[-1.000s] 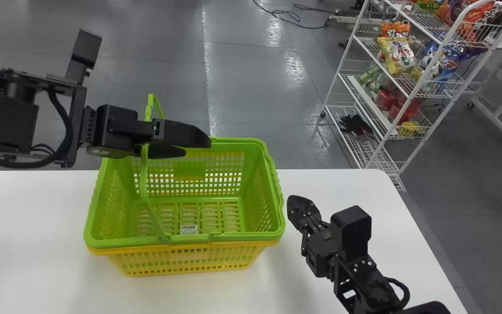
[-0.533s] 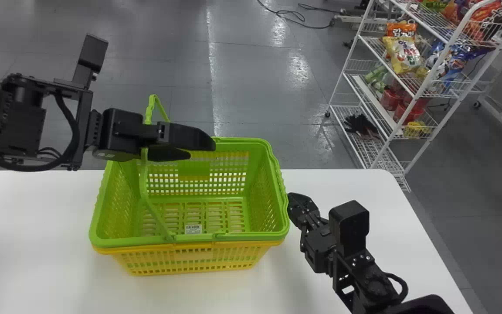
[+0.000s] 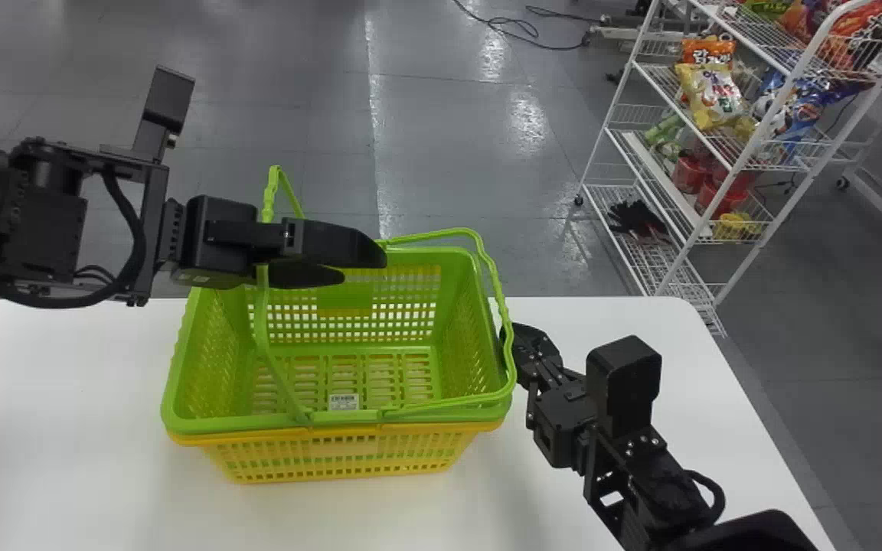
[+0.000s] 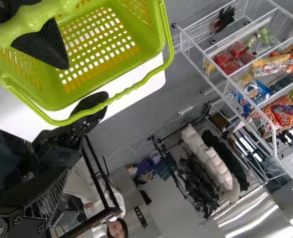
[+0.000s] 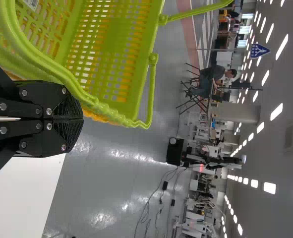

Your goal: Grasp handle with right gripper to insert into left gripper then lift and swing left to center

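So far, we have the right handle (image 3: 498,288) tilted just above the rim of the basket (image 3: 215,425), near the table's (image 3: 66,398) far edge. Our right gripper (image 5: 81,119) is pinched tight beside it; our left gripper (image 3: 364,268) gapes. Insertion, lift and swing remain.

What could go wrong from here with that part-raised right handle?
The right claw is shut and the right handle isn't between its fingers, so it might slide off. The left claw is open, so the left handle could slip free. The green basket sits in the yellow basket, which might lift too.
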Available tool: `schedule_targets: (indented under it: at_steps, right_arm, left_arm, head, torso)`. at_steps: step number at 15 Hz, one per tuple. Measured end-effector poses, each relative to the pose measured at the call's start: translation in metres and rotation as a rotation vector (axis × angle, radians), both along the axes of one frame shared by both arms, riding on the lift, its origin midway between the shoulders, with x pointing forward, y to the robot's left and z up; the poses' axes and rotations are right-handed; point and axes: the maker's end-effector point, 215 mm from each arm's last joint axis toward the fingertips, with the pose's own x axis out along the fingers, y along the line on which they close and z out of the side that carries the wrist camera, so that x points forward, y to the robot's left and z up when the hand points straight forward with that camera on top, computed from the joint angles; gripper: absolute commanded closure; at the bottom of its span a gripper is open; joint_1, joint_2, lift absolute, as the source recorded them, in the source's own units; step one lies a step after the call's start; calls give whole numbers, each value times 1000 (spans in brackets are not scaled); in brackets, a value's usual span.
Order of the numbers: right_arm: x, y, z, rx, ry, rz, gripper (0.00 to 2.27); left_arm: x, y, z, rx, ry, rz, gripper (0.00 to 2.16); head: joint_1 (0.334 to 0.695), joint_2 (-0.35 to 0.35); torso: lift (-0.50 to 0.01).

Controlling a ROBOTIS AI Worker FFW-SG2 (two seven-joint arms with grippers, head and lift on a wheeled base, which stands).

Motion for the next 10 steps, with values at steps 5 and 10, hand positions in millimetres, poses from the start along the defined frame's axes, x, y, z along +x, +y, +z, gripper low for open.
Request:
schedule_targets:
  at_steps: [5, 10]
  right_arm:
    - [-5, 32, 24, 26, -12, 39, 2138]
    - [-5, 58, 30, 29, -1, 62, 2138]
  left_arm:
    - [1, -6, 2, 0, -4, -6, 90]
    - [19, -3, 6, 2, 0, 14, 90]
  head:
    - [695, -134]
    - [695, -97]
  torso:
    - [-93]
    - [-93]
